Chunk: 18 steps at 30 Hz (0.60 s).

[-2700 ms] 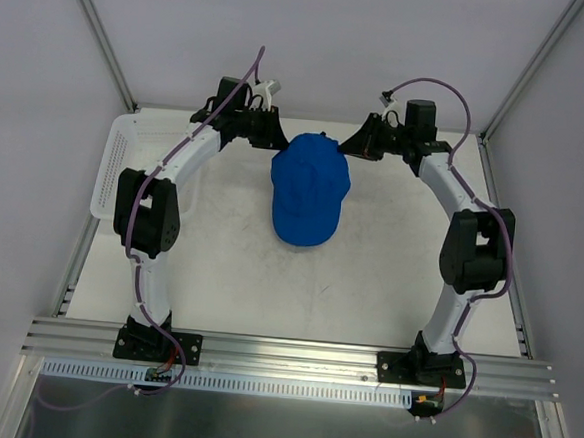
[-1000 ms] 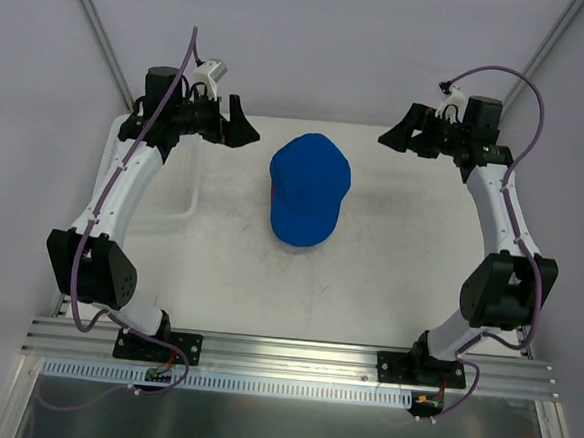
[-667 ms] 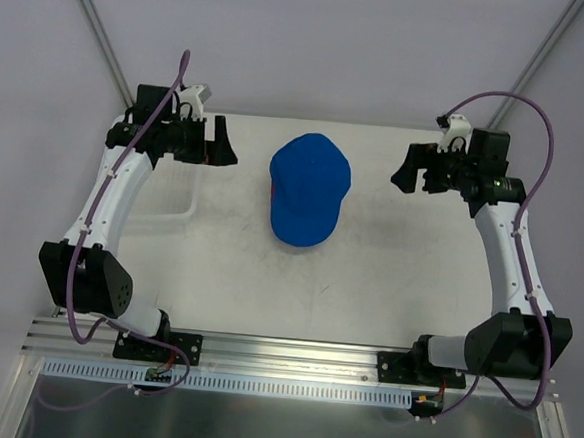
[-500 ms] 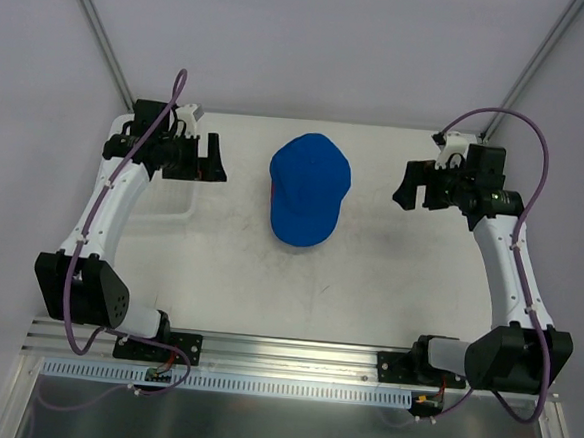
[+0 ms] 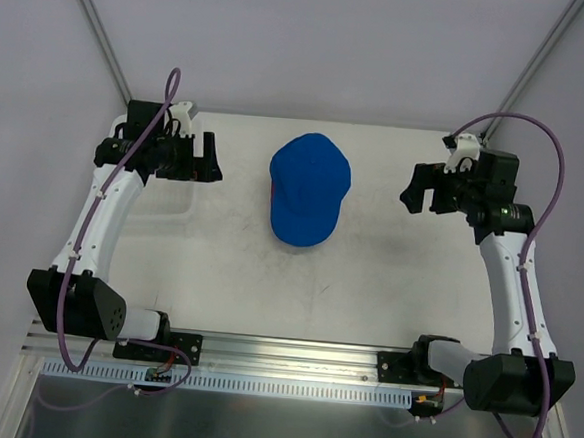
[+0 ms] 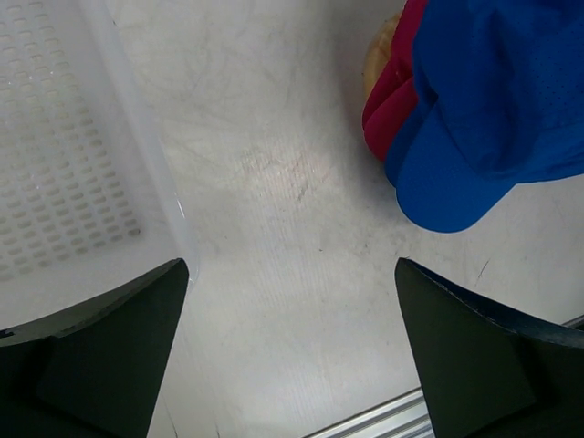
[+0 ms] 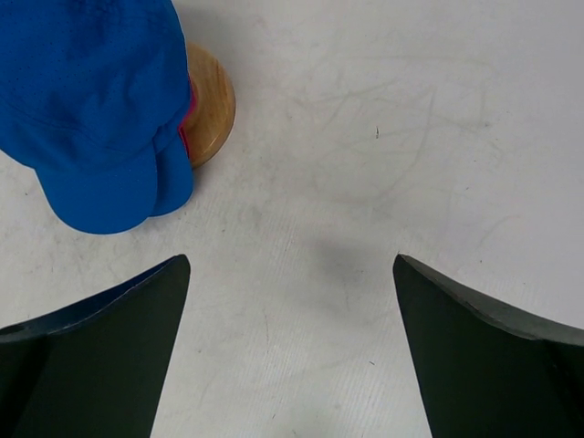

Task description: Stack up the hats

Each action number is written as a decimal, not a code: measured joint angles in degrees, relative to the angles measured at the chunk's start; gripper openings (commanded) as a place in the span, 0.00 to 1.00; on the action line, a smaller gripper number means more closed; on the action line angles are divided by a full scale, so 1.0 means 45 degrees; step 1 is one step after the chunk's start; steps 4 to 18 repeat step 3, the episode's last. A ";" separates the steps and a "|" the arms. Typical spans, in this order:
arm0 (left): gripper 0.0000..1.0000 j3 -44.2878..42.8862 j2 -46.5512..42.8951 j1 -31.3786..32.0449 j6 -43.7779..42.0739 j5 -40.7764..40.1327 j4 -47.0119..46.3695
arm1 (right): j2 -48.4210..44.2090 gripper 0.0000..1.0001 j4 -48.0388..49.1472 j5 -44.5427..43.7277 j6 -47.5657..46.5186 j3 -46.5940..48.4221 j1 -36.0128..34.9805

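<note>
A stack of hats sits at the table's middle back, with a bright blue hat (image 5: 309,190) on top and its brim toward the near side. In the left wrist view, a magenta hat (image 6: 394,105) peeks out under the blue hat (image 6: 497,100). The right wrist view shows the blue hat (image 7: 87,96) over a thin magenta edge (image 7: 188,123). My left gripper (image 5: 214,159) hovers open to the stack's left, apart from it. My right gripper (image 5: 411,187) hovers open to its right. Bare table lies between the fingers of the left gripper (image 6: 292,274) and the right gripper (image 7: 292,265).
A round tan wooden disc (image 7: 212,102) lies under the stack, and its edge (image 6: 378,53) shows in the left wrist view too. A white slatted basket (image 6: 64,164) stands at the table's left, partly under my left arm (image 5: 107,206). An aluminium rail (image 5: 293,354) runs along the near edge.
Both arms have drawn back from the hat stack, the left one leftward and the right one rightward. Both grippers have opened, and the blue hat has not moved.
</note>
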<state>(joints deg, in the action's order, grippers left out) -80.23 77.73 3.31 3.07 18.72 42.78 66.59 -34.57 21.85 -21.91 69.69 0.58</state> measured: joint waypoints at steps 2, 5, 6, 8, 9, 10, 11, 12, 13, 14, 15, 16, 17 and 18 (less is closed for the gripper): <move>0.99 0.0005 -0.0005 0.0000 0.0005 -0.0039 0.0000 | -0.0073 1.00 -0.0005 0.0010 0.0000 -0.0044 0.0010; 0.99 0.0000 -0.0019 0.0000 0.0010 -0.0073 0.0005 | -0.0083 1.00 0.0010 0.0010 0.0005 -0.0044 0.0010; 0.99 0.0000 -0.0019 0.0000 0.0010 -0.0073 0.0005 | -0.0083 1.00 0.0010 0.0010 0.0005 -0.0044 0.0010; 0.99 0.0000 -0.0019 0.0000 0.0010 -0.0073 0.0005 | -0.0083 1.00 0.0010 0.0010 0.0005 -0.0044 0.0010; 0.99 0.0000 -0.0019 0.0000 0.0010 -0.0073 0.0005 | -0.0083 1.00 0.0010 0.0010 0.0005 -0.0044 0.0010; 0.99 0.0000 -0.0019 0.0000 0.0010 -0.0073 0.0005 | -0.0083 1.00 0.0010 0.0010 0.0005 -0.0044 0.0010; 0.99 0.0000 -0.0019 0.0000 0.0010 -0.0073 0.0005 | -0.0083 1.00 0.0010 0.0010 0.0005 -0.0044 0.0010; 0.99 0.0000 -0.0019 0.0000 0.0010 -0.0073 0.0005 | -0.0083 1.00 0.0010 0.0010 0.0005 -0.0044 0.0010; 0.99 0.0000 -0.0019 0.0000 0.0010 -0.0073 0.0005 | -0.0083 1.00 0.0010 0.0010 0.0005 -0.0044 0.0010; 0.99 0.0000 -0.0019 0.0000 0.0010 -0.0073 0.0005 | -0.0083 1.00 0.0010 0.0010 0.0005 -0.0044 0.0010; 0.99 0.0000 -0.0019 0.0000 0.0010 -0.0073 0.0005 | -0.0083 1.00 0.0010 0.0010 0.0005 -0.0044 0.0010; 0.99 0.0000 -0.0019 0.0000 0.0010 -0.0073 0.0005 | -0.0083 1.00 0.0010 0.0010 0.0005 -0.0044 0.0010; 0.99 0.0000 -0.0019 0.0000 0.0010 -0.0073 0.0005 | -0.0083 1.00 0.0010 0.0010 0.0005 -0.0044 0.0010; 0.99 0.0000 -0.0019 0.0000 0.0010 -0.0073 0.0005 | -0.0083 1.00 0.0010 0.0010 0.0005 -0.0044 0.0010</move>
